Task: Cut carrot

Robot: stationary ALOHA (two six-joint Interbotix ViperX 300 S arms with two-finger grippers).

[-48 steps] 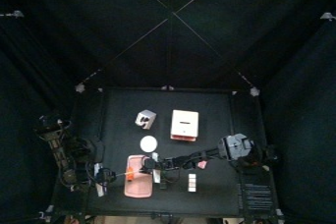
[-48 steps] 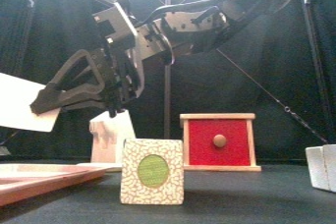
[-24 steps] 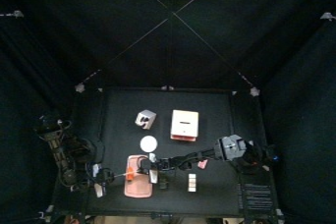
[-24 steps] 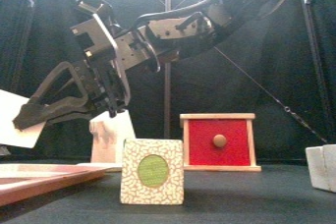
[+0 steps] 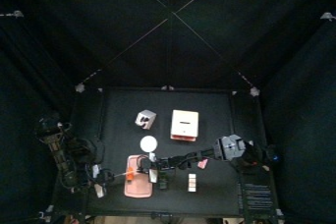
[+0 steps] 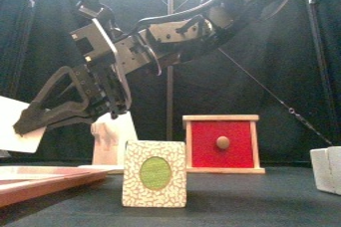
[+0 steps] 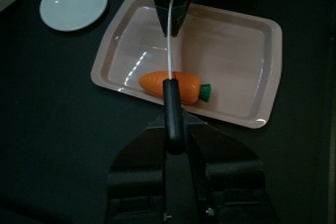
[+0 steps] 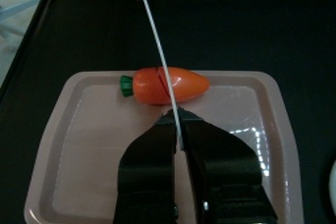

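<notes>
Lying: one carrot, one tray.

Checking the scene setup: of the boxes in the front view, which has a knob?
The red-fronted wooden box, its face bearing a round knob; the cream box shows a green oval.

Right end effector shifted further left, slightly lower, over tray.

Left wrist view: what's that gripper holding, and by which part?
A knife, held by its black handle between the left gripper's shut jaws. The right gripper seems to pinch the white blade's far end.
</notes>
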